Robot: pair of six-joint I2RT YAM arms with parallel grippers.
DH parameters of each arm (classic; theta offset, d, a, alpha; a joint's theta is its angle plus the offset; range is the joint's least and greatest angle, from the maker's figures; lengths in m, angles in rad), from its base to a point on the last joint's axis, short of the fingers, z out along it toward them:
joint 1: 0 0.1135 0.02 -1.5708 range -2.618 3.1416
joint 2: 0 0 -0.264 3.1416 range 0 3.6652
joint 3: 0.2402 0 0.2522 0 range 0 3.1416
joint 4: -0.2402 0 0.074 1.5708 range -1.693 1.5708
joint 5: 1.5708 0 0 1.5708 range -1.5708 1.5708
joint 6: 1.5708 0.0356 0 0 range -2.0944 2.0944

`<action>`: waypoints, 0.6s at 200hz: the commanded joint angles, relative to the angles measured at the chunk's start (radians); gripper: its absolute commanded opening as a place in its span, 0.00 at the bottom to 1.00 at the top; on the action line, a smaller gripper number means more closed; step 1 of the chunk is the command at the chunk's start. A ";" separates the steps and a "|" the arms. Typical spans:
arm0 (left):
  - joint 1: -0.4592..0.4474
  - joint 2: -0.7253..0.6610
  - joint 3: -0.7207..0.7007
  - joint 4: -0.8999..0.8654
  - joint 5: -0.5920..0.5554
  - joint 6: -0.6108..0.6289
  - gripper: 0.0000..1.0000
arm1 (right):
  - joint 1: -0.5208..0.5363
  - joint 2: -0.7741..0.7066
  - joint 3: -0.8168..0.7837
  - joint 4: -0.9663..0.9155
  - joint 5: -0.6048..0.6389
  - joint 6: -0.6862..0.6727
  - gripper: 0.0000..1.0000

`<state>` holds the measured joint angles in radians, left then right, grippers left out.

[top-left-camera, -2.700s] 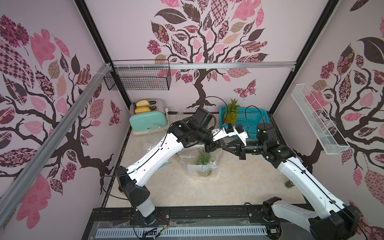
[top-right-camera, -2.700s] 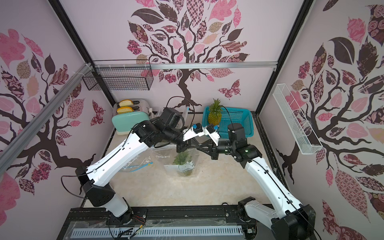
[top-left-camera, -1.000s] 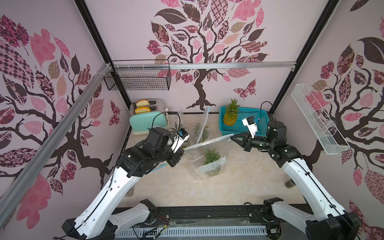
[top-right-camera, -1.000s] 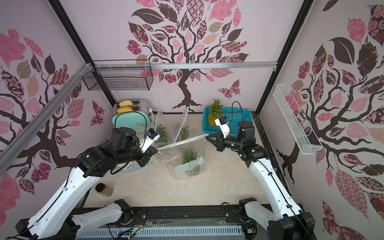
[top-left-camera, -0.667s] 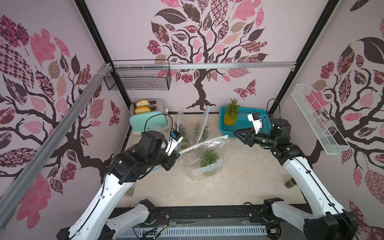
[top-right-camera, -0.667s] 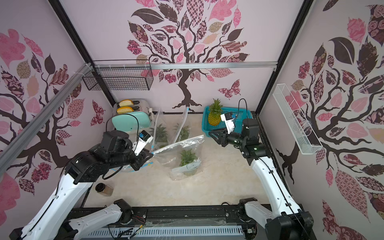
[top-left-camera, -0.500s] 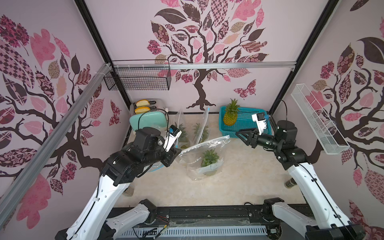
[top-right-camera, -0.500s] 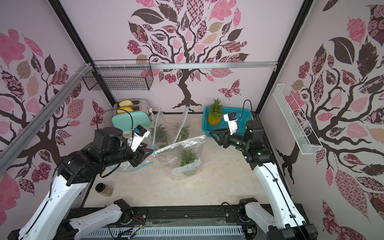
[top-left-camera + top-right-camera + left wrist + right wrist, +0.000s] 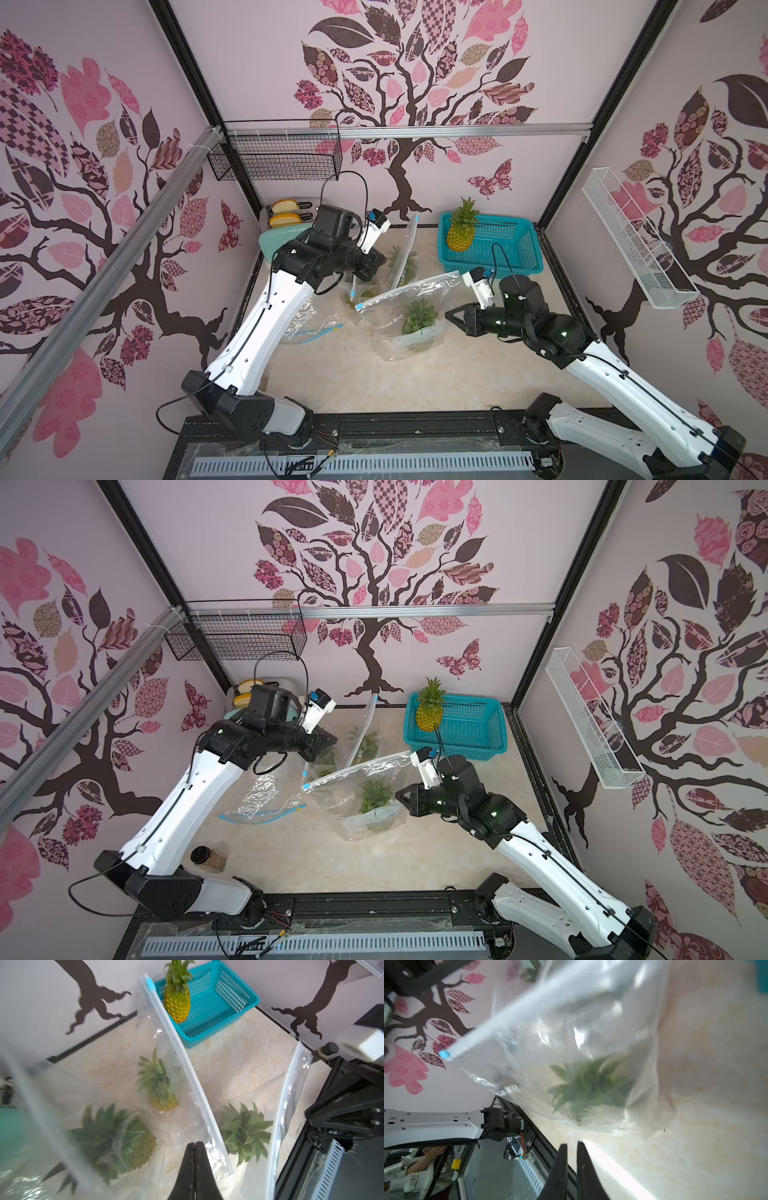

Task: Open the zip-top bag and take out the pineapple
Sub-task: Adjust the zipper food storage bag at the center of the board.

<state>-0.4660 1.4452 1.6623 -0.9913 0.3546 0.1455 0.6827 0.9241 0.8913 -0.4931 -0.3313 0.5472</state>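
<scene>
both hands empty beside the bag

right hand (image 9: 449, 314), fingers nearly together with nothing between, sits just at 3 o'clock of the zip-top bag (image 9: 399, 309) standing mid-surface (image 9: 457, 374), pineapple (image 9: 415, 319) inside. at the bag's 11 o'clock, left hand (image 9: 195, 1144) is pressed together, empty. farther back, a basket (image 9: 519, 257) holds a second pineapple (image 9: 459, 239).
</scene>
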 commanded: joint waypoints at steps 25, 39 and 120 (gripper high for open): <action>-0.136 -0.058 -0.126 0.042 0.038 0.008 0.00 | 0.062 0.028 -0.084 0.016 0.104 0.154 0.07; -0.149 -0.083 -0.202 0.076 0.049 -0.025 0.00 | 0.062 0.032 -0.115 0.064 0.106 0.171 0.07; -0.204 -0.200 -0.535 0.266 -0.059 -0.202 0.00 | 0.054 0.107 -0.218 0.372 0.125 0.281 0.09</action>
<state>-0.6300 1.2785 1.1725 -0.8165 0.3416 0.0109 0.7422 1.0130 0.6548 -0.2306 -0.2371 0.7990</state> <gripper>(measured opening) 0.046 0.085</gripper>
